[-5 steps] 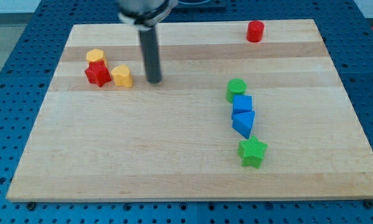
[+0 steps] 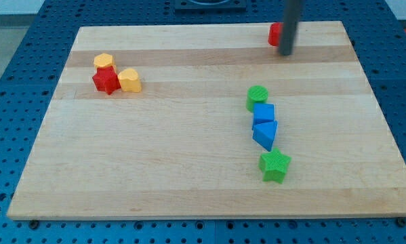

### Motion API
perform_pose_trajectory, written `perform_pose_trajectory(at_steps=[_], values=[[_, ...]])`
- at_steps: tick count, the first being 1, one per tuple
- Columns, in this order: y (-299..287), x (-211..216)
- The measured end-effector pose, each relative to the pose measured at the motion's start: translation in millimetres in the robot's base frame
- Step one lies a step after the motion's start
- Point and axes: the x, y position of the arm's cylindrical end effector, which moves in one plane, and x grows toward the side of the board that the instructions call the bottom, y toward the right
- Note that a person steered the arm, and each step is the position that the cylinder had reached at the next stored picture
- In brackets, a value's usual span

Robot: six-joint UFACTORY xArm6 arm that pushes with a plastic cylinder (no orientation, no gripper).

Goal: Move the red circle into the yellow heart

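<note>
1. The red circle [image 2: 275,34] sits close to the board's [image 2: 189,183] top edge, near the right corner; bare wood lies leftward.
2. The yellow heart [image 2: 129,80] waits near the left edge.
3. The tip [image 2: 285,52], earlier beside the heart, now is in front of the circle, a little to its right; the rod has no fingers.
</note>
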Motion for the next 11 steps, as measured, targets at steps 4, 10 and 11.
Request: perform_pose_trajectory(at_steps=[4, 10, 11], values=[[-183, -35], [-235, -50], [-225, -6]])
